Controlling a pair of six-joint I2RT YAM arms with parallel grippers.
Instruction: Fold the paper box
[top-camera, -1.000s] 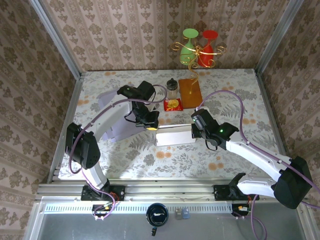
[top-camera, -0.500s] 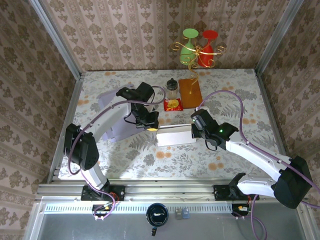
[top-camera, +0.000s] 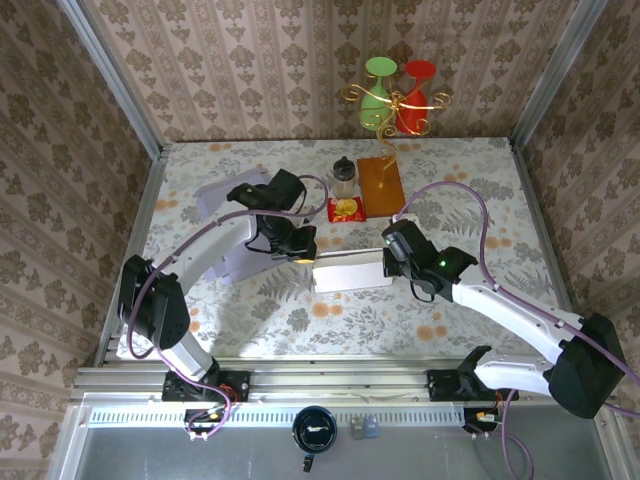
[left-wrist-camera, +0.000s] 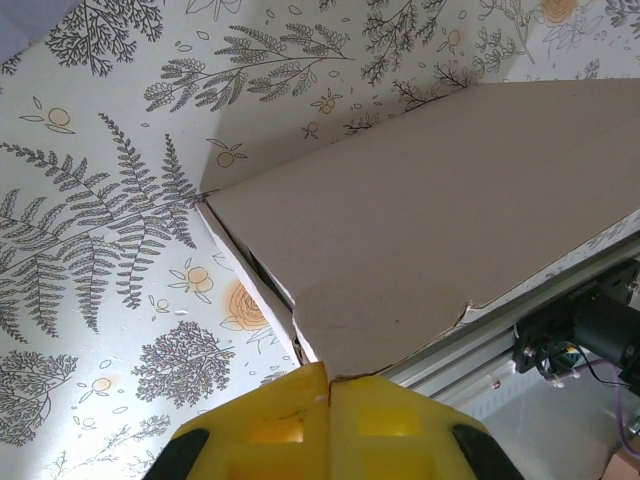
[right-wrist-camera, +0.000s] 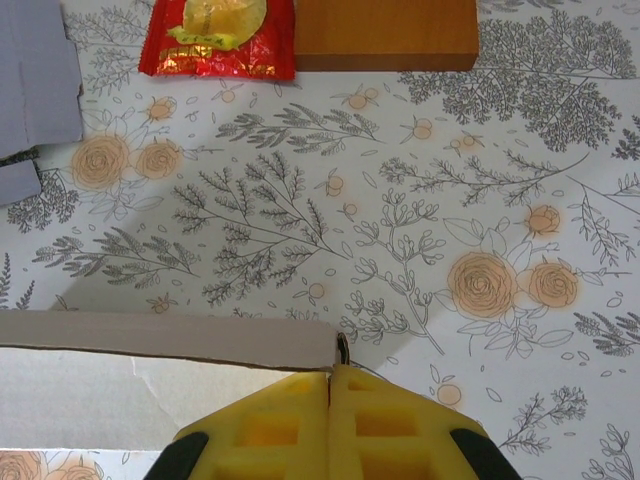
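The paper box (top-camera: 348, 271) lies lengthwise at the table's middle, white outside and brown inside. My left gripper (top-camera: 300, 254) is at its left end. In the left wrist view the yellow fingers (left-wrist-camera: 260, 425) are pressed together, and the corner of a brown flap (left-wrist-camera: 430, 230) runs into their seam. My right gripper (top-camera: 388, 262) is at the box's right end. In the right wrist view its yellow fingers (right-wrist-camera: 390, 430) are shut, with a thin flap edge (right-wrist-camera: 342, 350) caught in the seam beside the box wall (right-wrist-camera: 160, 338).
Flat lavender sheets (top-camera: 225, 200) lie at the back left. A small jar (top-camera: 345, 178), a red snack packet (top-camera: 346, 208) and a wooden block (top-camera: 380, 185) stand behind the box, under a gold stand with green and red glasses (top-camera: 397, 95). The metal rail (top-camera: 320, 378) borders the near edge.
The left arm's upper links have swung a little to the left while its gripper stays at the box's left end. The box and right arm have not moved.
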